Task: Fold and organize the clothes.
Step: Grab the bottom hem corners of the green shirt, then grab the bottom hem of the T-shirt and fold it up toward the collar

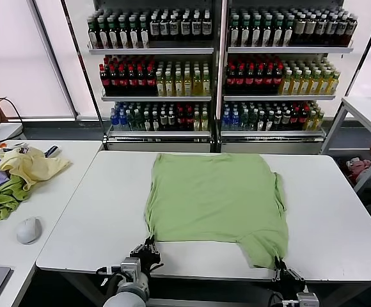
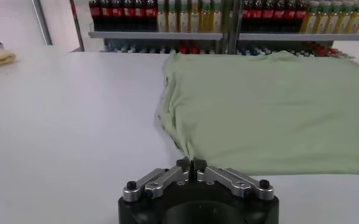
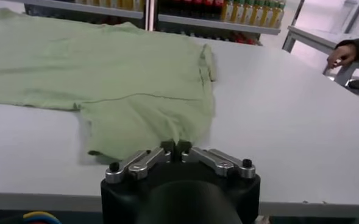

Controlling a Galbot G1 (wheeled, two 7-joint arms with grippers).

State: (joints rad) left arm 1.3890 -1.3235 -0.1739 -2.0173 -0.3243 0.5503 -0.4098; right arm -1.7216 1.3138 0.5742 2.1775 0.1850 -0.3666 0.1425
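Jaws of left gripper (image 2: 191, 163) together on the shirt's near-left corner. Right gripper (image 3: 175, 147) likewise closed, at the hem. Shirt lies flat, centre.

I see a white table (image 1: 339, 211) ahead, a second table (image 1: 64, 192) butting its left edge. Behind the far edge stand shelves (image 1: 217, 50) of bottles (image 1: 153, 77), bright windows (image 1: 13, 57) either side, a small white table (image 1: 368, 109) off the far-right corner
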